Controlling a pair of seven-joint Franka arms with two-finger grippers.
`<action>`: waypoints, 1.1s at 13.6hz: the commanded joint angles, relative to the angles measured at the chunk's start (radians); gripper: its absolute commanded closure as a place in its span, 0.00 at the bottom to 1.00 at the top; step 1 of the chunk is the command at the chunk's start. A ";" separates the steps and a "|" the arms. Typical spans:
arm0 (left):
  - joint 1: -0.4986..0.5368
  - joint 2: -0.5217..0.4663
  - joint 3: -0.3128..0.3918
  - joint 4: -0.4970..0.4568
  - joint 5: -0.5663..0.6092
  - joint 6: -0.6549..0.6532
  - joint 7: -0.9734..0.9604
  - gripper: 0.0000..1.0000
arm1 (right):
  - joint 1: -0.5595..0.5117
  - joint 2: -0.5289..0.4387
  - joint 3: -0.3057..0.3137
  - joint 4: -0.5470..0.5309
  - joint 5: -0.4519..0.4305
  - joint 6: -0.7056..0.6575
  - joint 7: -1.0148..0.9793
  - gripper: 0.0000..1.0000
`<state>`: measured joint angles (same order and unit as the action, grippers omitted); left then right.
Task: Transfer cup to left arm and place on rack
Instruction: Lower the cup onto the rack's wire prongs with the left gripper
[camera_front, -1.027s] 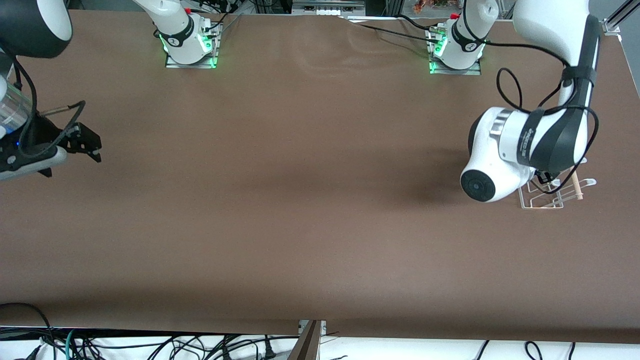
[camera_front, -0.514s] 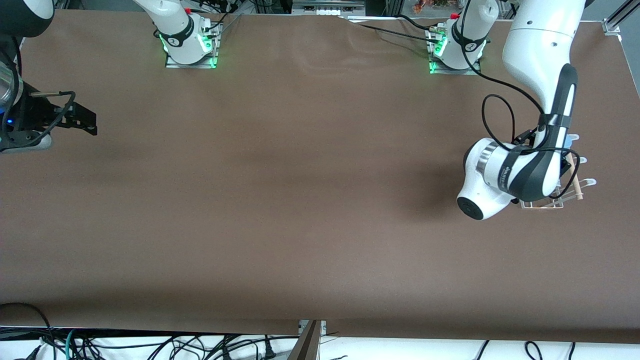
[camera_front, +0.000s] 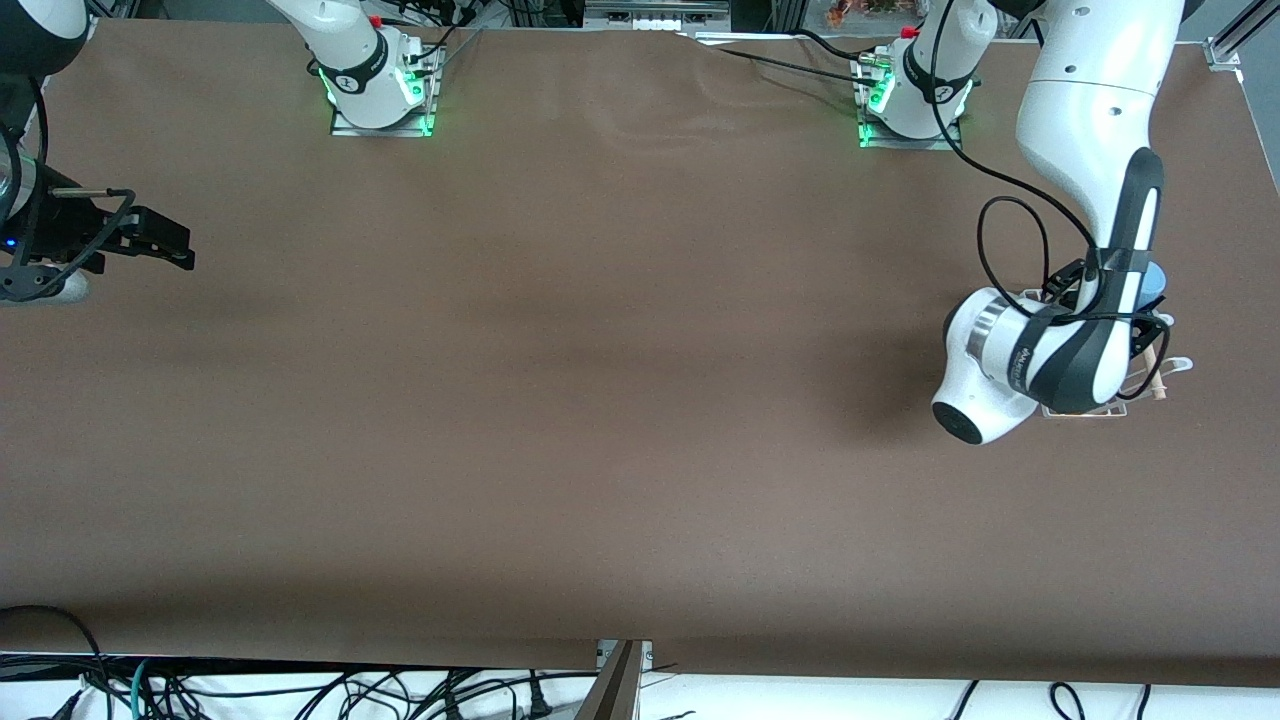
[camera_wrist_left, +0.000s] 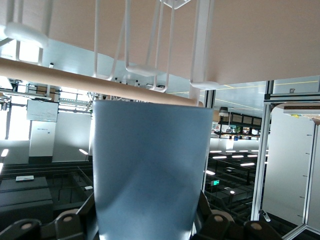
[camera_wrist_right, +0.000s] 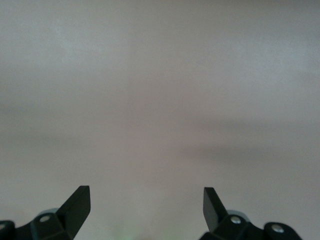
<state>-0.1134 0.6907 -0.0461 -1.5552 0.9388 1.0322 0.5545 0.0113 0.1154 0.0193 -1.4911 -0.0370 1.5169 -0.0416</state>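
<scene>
The light-blue cup (camera_wrist_left: 150, 170) is held between the jaws of my left gripper (camera_wrist_left: 150, 225), which is shut on it. The cup's end touches or nearly touches the pale wooden dowel (camera_wrist_left: 75, 80) of the white wire rack (camera_wrist_left: 202, 45). In the front view the left arm's wrist covers most of the rack (camera_front: 1178, 364) at the left arm's end of the table, and a bit of the cup (camera_front: 1155, 276) shows beside the forearm. My right gripper (camera_front: 178, 245) is open and empty over the right arm's end of the table, as the right wrist view (camera_wrist_right: 146, 200) also shows.
The brown table (camera_front: 600, 350) spreads between the two arms. The two arm bases (camera_front: 380, 90) (camera_front: 910, 100) stand with green lights along the edge farthest from the front camera. Cables (camera_front: 300, 690) lie below the near edge.
The left arm has swung and lowered its wrist onto the rack, bringing the cup into view there. The right arm has shifted its gripper a little toward the far edge of the table.
</scene>
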 joint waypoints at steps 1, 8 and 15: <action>0.023 -0.008 -0.006 -0.009 0.032 0.016 0.002 0.97 | -0.013 -0.008 0.007 0.002 0.019 -0.003 0.009 0.00; 0.038 -0.002 -0.006 -0.009 0.035 0.078 -0.002 0.96 | -0.014 -0.006 0.005 0.002 0.023 0.000 0.014 0.00; 0.054 0.009 -0.008 -0.023 0.029 0.100 -0.005 0.95 | -0.014 -0.006 0.007 0.003 0.023 0.002 0.012 0.00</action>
<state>-0.0637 0.7043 -0.0460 -1.5660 0.9389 1.1246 0.5544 0.0110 0.1154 0.0189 -1.4910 -0.0328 1.5186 -0.0383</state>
